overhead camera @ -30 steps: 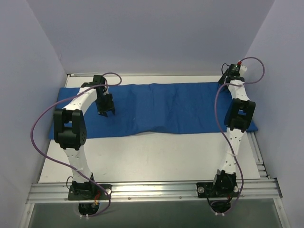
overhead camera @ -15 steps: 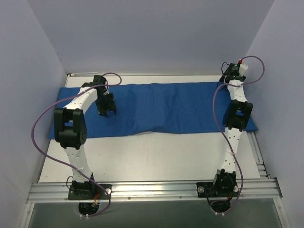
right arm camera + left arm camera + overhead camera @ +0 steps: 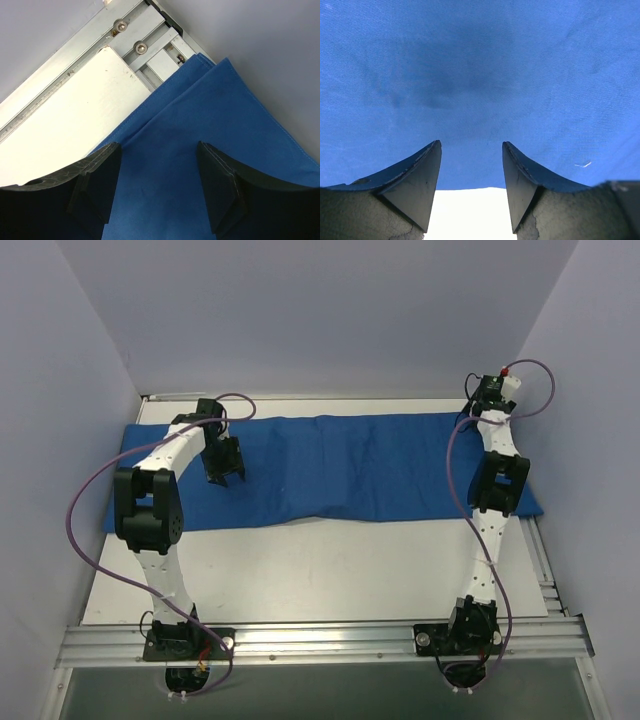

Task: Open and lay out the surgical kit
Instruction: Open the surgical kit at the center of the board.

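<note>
The royal-blue cloth wrap (image 3: 350, 465) lies spread as a long, wrinkled strip across the far half of the white bench (image 3: 320, 570), running from near the left wall almost to the right edge, its near hem wavy. The left pincer (image 3: 471, 143) hangs low over the left part of the cloth, its two dark fingers (image 3: 417, 175) apart with nothing between them. Its wrist view shows plain blue fabric ahead and a sliver of bench under the near hem. The right pincer (image 3: 159, 145) is over the far right corner of the cloth, its jaws likewise apart and holding nothing. There the cloth shows two layered edges, and its corner reaches the aluminium rail (image 3: 145, 47) with two bolts
</note>
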